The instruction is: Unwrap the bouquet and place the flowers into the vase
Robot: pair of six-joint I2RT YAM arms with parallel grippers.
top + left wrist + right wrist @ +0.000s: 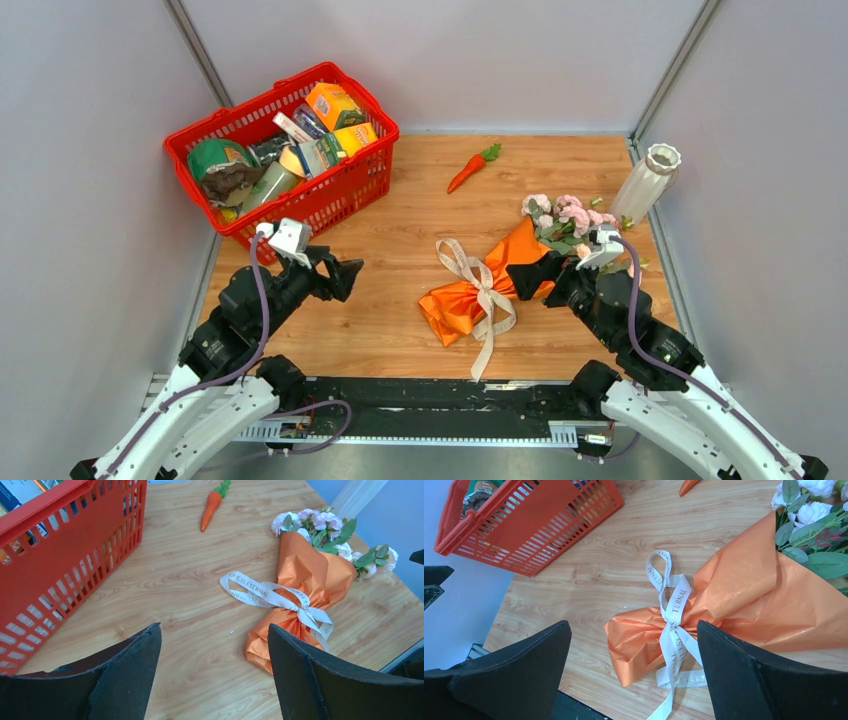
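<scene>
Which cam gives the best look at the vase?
Top external: the vase shows from scalloped rim down its ribbed body, standing at the far right beside the flowers. Left wrist catches only a strip of its ribbed side at the top edge. Right wrist does not show it.

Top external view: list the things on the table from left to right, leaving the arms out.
From the left: red basket → toy carrot → flowers → vase. The orange wrapping and ribbon of the bouquet stretch across the carrot's place in the row, so they are left out.
</scene>
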